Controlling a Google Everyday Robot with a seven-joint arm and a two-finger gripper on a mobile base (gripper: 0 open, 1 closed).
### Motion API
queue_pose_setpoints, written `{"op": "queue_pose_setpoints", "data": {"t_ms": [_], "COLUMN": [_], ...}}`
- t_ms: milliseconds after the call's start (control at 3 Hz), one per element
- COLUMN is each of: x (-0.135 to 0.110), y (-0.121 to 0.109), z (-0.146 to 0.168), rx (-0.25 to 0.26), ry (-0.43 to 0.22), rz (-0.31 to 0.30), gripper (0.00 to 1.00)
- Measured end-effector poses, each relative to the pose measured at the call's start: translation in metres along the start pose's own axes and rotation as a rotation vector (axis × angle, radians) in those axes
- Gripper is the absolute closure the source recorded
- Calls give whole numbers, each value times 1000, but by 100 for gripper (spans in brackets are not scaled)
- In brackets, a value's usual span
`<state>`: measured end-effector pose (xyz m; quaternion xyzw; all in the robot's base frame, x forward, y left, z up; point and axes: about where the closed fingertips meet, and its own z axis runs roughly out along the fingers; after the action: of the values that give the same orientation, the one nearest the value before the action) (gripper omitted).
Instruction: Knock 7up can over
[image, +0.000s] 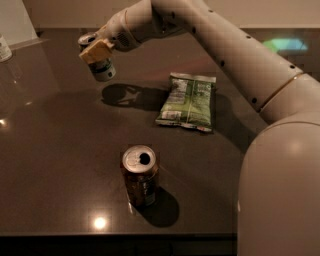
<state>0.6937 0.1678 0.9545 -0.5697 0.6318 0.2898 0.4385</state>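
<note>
The 7up can is at the upper left, held off the dark table and tilted, its silver top toward the back left. Its shadow lies on the table below and to the right. My gripper is shut on the can's upper part, with a yellowish finger pad across its near side. The white arm reaches in from the right.
A brown-orange can stands upright, opened, at the front middle of the table. A green snack bag lies flat right of centre. A small white container is at the far left edge. The table's front edge is near the bottom.
</note>
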Motion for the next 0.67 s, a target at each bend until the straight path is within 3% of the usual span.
{"op": "queue_pose_setpoints", "data": {"t_ms": [667], "x": [27], "y": [22], "z": [-54], "rx": [-89], "ry": [318], "rz": [-41], "gripper": [100]}}
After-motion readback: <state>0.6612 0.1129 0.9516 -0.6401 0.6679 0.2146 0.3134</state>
